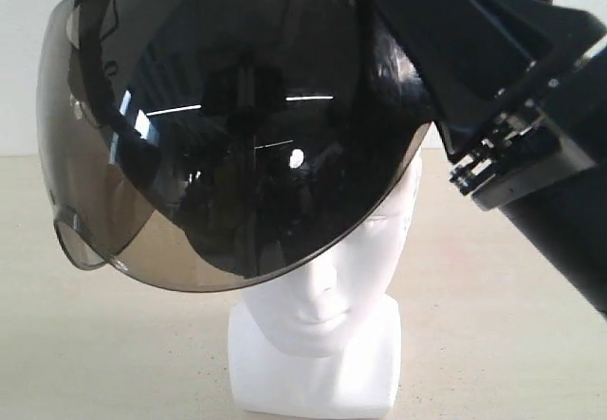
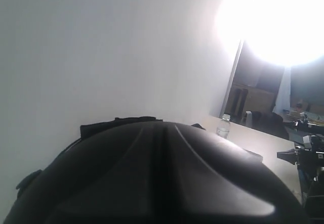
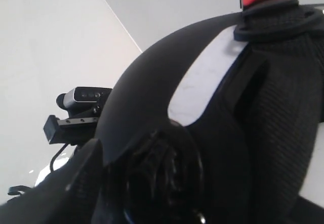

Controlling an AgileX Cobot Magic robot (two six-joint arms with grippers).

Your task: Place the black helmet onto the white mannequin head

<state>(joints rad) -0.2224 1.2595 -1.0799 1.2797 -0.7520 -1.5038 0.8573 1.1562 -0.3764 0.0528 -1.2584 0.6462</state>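
Tabletop (image 1: pixel 114 344), pale beige and matte, runs back to a plain off-white wall (image 1: pixel 19 60). The left wrist view catches glare from a bright light (image 2: pixel 283 16) and a clear bottle (image 2: pixel 223 125) on a far table, its label too small to read. The black helmet (image 1: pixel 237 107) hangs tilted over the white mannequin head (image 1: pixel 318 335), its smoky visor (image 1: pixel 142 230) hiding the eyes. The right pincer (image 1: pixel 417 31) is clamped on the helmet's side. The left pincer shows in no view.
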